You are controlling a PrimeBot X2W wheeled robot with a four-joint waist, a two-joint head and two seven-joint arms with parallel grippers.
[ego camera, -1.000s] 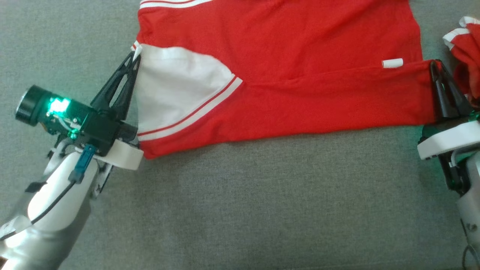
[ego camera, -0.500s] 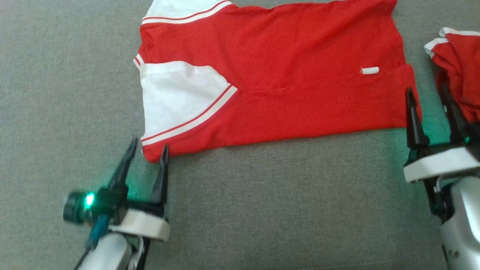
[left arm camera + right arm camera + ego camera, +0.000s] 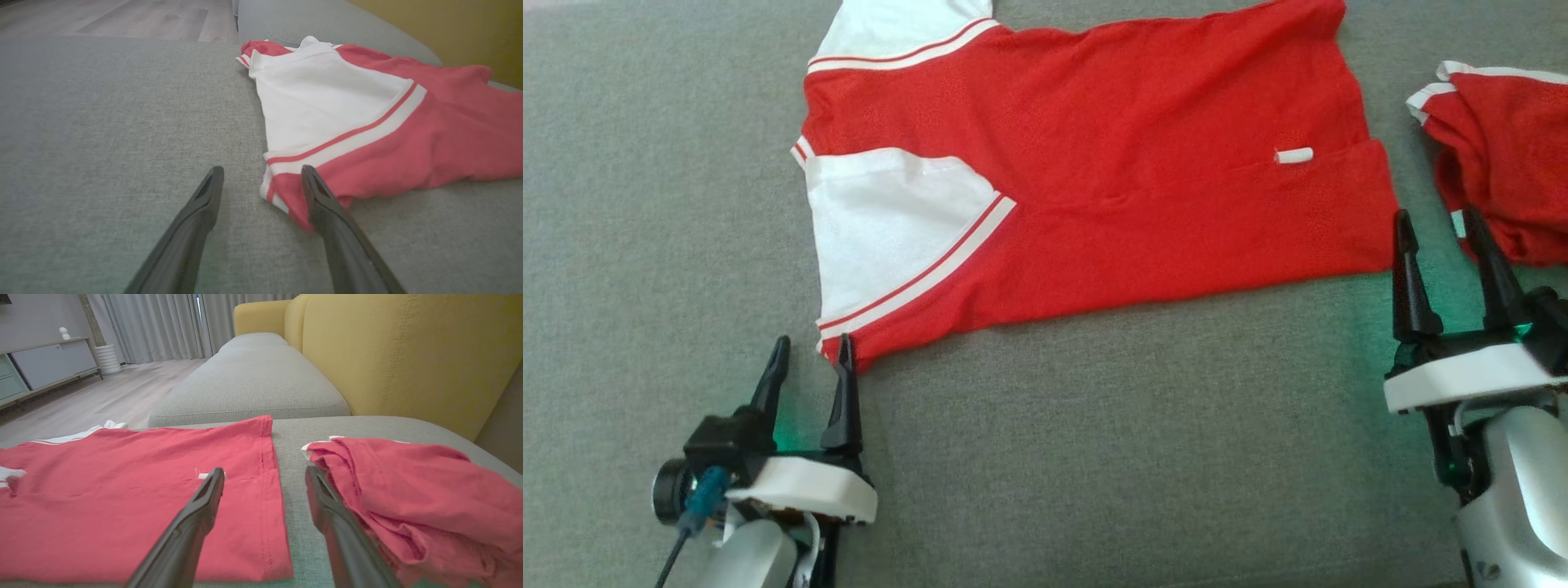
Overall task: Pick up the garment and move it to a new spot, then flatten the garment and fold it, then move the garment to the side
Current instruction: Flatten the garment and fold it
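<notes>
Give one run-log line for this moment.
garment: flat, one fold | left gripper: open, at its corner | right gripper: open, beside its hem

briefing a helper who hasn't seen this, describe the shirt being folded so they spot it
On the grey sofa seat lie two red garments. Take the one on the left, the shirt spread flat. Unlike the crumpled heap beside it, it shows a white sleeve panel and a small white tag.
</notes>
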